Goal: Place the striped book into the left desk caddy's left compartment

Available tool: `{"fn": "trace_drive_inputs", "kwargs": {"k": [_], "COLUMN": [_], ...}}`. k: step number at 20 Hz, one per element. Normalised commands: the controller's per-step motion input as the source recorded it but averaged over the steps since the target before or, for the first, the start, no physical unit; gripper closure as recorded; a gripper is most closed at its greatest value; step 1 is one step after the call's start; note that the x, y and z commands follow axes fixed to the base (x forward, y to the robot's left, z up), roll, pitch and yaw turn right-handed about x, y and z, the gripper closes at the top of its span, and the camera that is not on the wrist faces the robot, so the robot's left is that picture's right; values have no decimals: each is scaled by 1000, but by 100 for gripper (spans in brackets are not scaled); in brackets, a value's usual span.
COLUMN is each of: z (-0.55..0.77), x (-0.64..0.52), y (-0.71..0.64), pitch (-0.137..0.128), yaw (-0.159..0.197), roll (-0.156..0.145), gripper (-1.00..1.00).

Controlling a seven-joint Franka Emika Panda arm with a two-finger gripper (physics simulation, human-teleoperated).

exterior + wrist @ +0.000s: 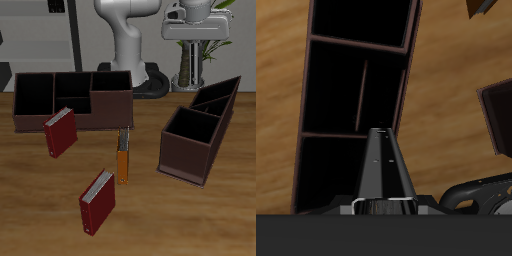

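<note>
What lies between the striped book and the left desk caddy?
The robot's own base. In the exterior view, the base stands between the striped book and the left desk caddy.

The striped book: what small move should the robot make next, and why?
Probably carry it sideways, kept high, toward the left desk caddy. In the wrist view the striped book seems held, hanging over the wide three-bay caddy, which is the wrong one. The left desk caddy is only partly in that view.

Wooden table, potted plant, grey shelving
</note>
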Motion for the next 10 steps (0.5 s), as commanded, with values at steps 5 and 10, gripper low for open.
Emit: {"fn": "trace_drive_inputs", "kwargs": {"k": [5, 10], "z": [-253, -108], "x": [17, -22], "y": [238, 195], "pitch": [68, 29], "yaw": [-23, -20], "roll": [25, 29], "gripper": [100, 100]}}
